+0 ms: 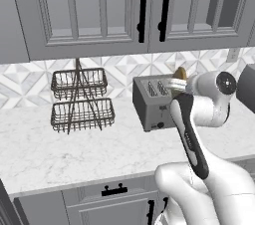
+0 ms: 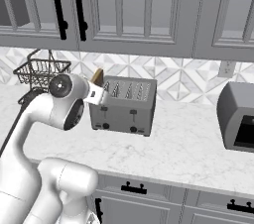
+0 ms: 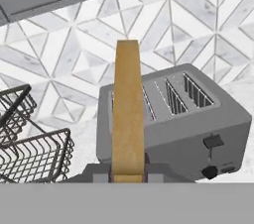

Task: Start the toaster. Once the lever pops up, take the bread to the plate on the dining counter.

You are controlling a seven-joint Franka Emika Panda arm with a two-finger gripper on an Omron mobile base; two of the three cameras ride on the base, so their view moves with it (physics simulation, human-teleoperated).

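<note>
One bread (image 3: 128, 114) slice, gripped edge-on, above the toaster's (image 3: 198, 124) slots.

The left base view looks forward and down from behind the arm's left side at the bench (image 1: 60, 154), with the toaster (image 1: 152, 102) right of centre. The right base view faces the same toaster (image 2: 124, 105) from the other side. The hand view sits close, looking along the bread slice at the toaster (image 3: 198, 129) and wire basket (image 3: 30, 153).
</note>
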